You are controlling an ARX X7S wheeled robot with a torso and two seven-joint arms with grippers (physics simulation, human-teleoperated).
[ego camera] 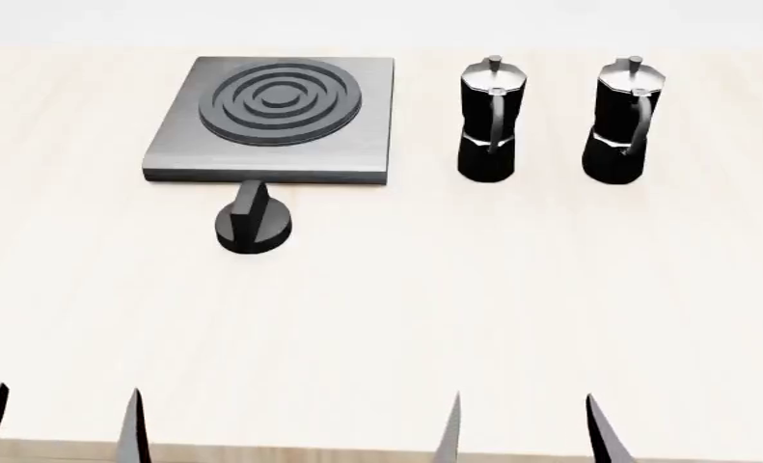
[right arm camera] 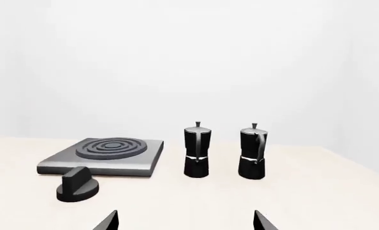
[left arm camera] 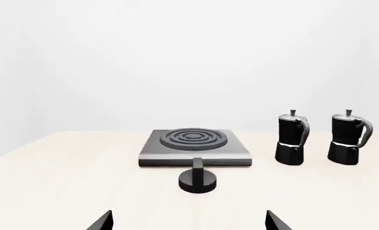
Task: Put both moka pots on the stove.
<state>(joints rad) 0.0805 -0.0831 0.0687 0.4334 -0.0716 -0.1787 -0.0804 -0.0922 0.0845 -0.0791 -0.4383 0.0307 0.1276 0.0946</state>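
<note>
Two black moka pots stand upright on the pale table at the far right, one nearer the stove and one further right. They also show in the left wrist view and the right wrist view. The grey stove with dark rings lies to their left, bare; it shows in both wrist views. My left gripper and right gripper are both open and empty at the table's near edge, far from the pots.
A round black knob stands on the table just in front of the stove, also in the wrist views. The table's near edge runs just behind my fingertips. A plain white wall lies behind.
</note>
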